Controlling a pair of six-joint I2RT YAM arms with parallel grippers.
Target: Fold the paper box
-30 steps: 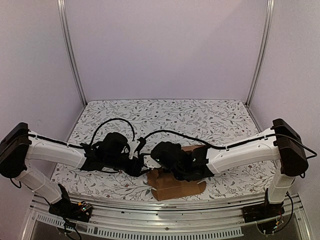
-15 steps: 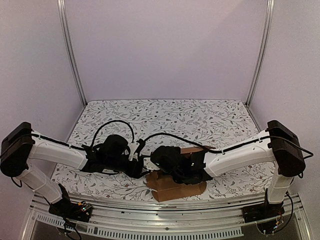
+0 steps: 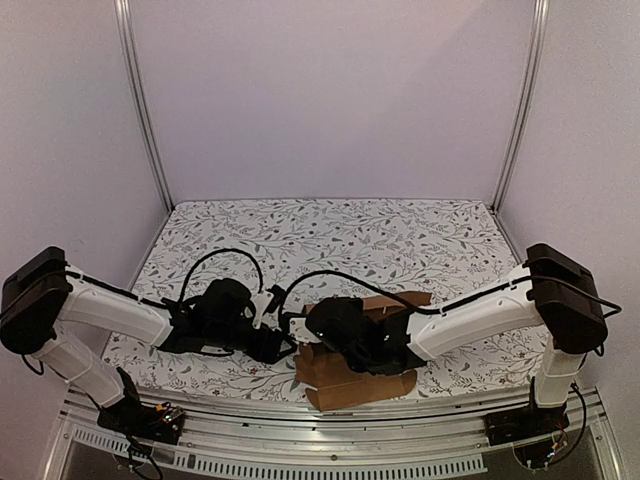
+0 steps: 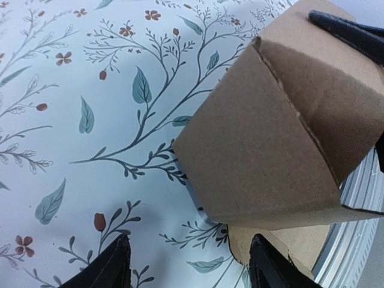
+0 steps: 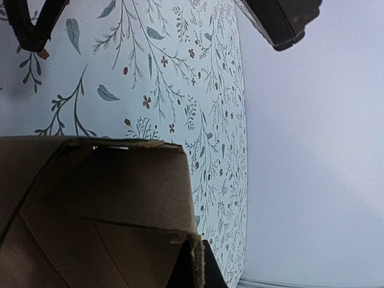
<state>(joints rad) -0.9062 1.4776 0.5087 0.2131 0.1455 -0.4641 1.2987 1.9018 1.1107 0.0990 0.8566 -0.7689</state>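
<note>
Two grippers, one paper box (image 4: 264, 138). Right gripper (image 5: 193, 273): clamped on a wall edge. Left gripper (image 4: 189, 261): jaws apart, empty, beside it. I'd anchor right, press left along the crease.

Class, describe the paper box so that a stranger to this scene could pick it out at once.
Start at the flower-patterned table and go to the middle of its near edge. There sits the paper box, only half folded. It is the only plain brown cardboard thing there, unmarked, with creases and loose flaps.
</note>
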